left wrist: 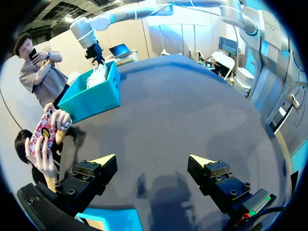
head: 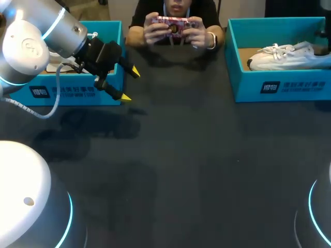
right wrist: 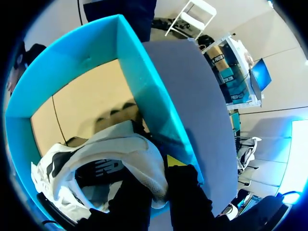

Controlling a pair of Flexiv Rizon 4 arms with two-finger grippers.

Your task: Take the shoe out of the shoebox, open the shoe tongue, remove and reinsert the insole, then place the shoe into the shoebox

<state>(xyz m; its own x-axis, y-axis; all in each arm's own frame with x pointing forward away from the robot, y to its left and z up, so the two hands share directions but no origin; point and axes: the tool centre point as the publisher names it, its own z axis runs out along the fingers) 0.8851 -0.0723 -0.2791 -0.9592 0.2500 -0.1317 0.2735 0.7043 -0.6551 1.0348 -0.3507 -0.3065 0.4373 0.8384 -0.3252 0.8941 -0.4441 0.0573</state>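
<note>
A white shoe (head: 284, 56) lies in the teal shoebox (head: 279, 85) at the far right of the table. In the right wrist view my right gripper (right wrist: 156, 178) is shut on the shoe's padded heel collar (right wrist: 139, 159), inside the shoebox (right wrist: 144, 82); one yellow tip shows by the box wall. The left wrist view shows that arm far off over the shoebox (left wrist: 94, 94). My left gripper (head: 130, 84) hangs open with nothing in it in front of a second teal box (head: 77, 90) at the far left. Its fingers (left wrist: 98, 168) stand wide apart over bare dark table.
A person's hands (head: 176, 28) hold a phone at the table's far edge, between the two boxes. The dark table top (head: 186, 155) stretches from the boxes to the front edge. My arm bases sit at the near corners.
</note>
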